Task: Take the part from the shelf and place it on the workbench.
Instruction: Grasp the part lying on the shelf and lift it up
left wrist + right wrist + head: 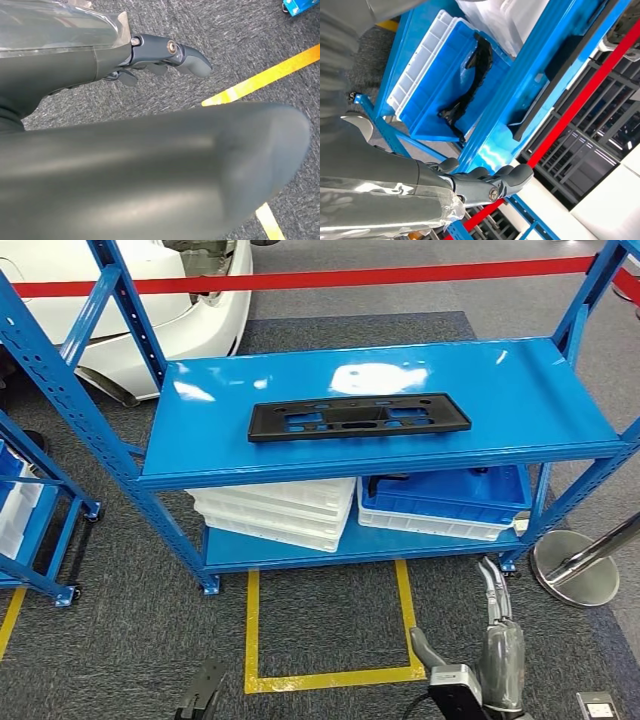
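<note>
Long black plastic part (359, 417) flat on top blue shelf (528, 390), centre, well apart from both hands. Right hand (500, 640) low at near right above carpet, fingers spread and extended toward shelf, holding nothing. Left hand (201, 692) at near bottom edge, fingers apart over carpet and yellow floor tape (251, 635), empty. Second black part (469, 90) in blue bin (483, 492) on lower shelf, right side; white trays (279, 510) stacked left.

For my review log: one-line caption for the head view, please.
Long black part lies flat on the blue shelf; the right hand is raised, open and empty, well short of it.
</note>
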Tool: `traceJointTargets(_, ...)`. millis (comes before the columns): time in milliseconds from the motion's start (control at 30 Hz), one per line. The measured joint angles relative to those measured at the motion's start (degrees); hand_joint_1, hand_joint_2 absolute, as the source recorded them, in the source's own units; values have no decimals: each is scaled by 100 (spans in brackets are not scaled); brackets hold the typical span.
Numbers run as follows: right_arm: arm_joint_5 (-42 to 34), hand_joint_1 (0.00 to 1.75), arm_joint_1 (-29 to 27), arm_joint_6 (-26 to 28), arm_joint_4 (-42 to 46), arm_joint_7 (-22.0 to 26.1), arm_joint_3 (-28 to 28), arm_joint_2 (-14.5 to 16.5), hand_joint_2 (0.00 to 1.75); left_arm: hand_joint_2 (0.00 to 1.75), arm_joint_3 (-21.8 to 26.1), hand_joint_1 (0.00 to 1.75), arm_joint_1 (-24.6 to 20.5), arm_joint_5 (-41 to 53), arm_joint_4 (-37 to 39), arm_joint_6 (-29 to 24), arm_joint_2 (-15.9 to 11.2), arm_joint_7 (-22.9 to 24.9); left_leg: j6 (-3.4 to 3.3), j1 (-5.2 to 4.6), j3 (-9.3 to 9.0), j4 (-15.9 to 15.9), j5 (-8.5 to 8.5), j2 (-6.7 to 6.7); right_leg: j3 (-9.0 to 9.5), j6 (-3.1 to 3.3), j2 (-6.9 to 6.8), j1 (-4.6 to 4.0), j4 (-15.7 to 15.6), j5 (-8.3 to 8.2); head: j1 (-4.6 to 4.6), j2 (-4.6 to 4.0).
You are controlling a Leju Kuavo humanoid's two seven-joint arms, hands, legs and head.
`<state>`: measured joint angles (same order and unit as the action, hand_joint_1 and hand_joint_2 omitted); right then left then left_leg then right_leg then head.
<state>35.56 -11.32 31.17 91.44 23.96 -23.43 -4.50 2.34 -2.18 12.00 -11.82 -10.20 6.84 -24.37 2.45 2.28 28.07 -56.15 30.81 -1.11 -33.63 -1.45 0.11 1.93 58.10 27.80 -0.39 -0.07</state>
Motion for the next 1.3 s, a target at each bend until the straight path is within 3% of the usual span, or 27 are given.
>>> traceJointTargets(167,2,0,-7,-31,5,2,13,20,175,0,0,0,0,10,0,8,0,4,-85,-23,32,-54,20,1,4,-61,-5,37,-31,-40,-8,0)
traceJointTargets(267,12,0,-10,-56,37,11,33,38,175,0,2,0,-12,15,0,-2,4,14,-190,9,-28,108,-89,-18,-2,-129,-4,26,-1,14,-1,0)
traceJointTargets(300,16,0,-11,-62,43,15,44,40,175,0,4,0,-18,16,0,-16,7,22,-220,27,-53,163,-126,-27,-82,-147,-3,25,183,131,4,0)
traceJointTargets(367,22,0,-25,-73,42,20,69,42,175,0,9,0,-22,17,1,-54,10,45,-242,34,-65,182,-145,-37,-412,-186,-3,33,892,468,10,0)
traceJointTargets(400,22,0,-38,-76,40,20,81,42,175,0,10,0,-20,17,1,-71,11,55,-238,37,-68,180,-141,-36,-586,-207,-3,37,1240,581,10,0)
traceJointTargets(433,22,0,-51,-79,39,20,93,42,175,0,12,0,-18,19,1,-83,13,67,-226,44,-76,178,-133,-34,-691,-227,-4,41,1427,591,9,0)
traceJointTargets(467,22,0,-59,-80,39,20,101,42,175,0,14,0,-17,25,0,-90,13,78,-203,58,-90,173,-117,-31,-683,-245,-7,47,1378,480,9,0)
traceJointTargets(533,24,0,-64,-81,38,20,105,42,175,0,16,0,-17,46,1,-111,13,99,-123,98,-138,143,-52,-23,-371,-288,-25,65,703,79,9,0)
traceJointTargets(567,27,0,-64,-85,36,20,106,42,175,0,17,0,-21,58,1,-135,11,113,-71,102,-149,113,-12,-20,-205,-289,-33,60,353,-54,25,0)
traceJointTargets(600,32,0,-66,-91,36,19,107,43,175,0,19,0,-26,67,2,-165,9,126,-27,94,-148,86,19,-18,-103,-250,-39,57,122,-111,35,0)
traceJointTargets(633,37,0,-73,-97,36,19,109,46,175,0,19,0,-28,74,2,-191,8,138,-6,80,-140,67,56,-18,-73,-198,-40,56,33,-95,37,0)
traceJointTargets(700,51,0,-86,-109,37,17,115,56,175,0,20,0,-27,86,2,-198,7,135,-67,63,-124,72,64,-17,-108,-96,-21,65,30,-79,21,0)
traceJointTargets(767,62,0,-88,-115,37,17,120,71,175,0,20,0,-31,91,2,-152,7,109,-152,59,-126,95,29,-16,-122,-68,-2,66,28,-73,3,0)
traceJointTargets(933,63,0,-84,-131,36,17,122,80,175,0,19,0,-50,87,2,-59,7,84,-148,73,-130,123,-4,-17,-125,4,4,14,34,-45,-4,0)
traceJointTargets(1033,63,0,-79,-152,34,17,122,86,175,0,20,0,-54,90,2,-13,5,80,-25,95,-123,123,24,-16,-131,4,-6,3,37,-50,-2,0)
traceJointTargets(1100,63,0,-75,-163,30,18,122,94,175,0,20,0,-47,97,2,2,3,75,6,88,-104,79,49,-15,-129,-16,-17,27,29,-70,-5,0)
traceJointTargets(1233,63,0,-69,-169,33,24,127,118,175,0,20,0,-53,113,2,8,10,59,-96,78,-158,213,-48,-26,-72,-129,-13,36,-36,-90,-1,0)
traceJointTargets(1300,62,0,-68,-172,31,31,134,120,175,0,21,0,-61,113,2,10,19,49,-138,106,-220,325,-119,-39,-239,-162,-12,37,364,152,14,0)
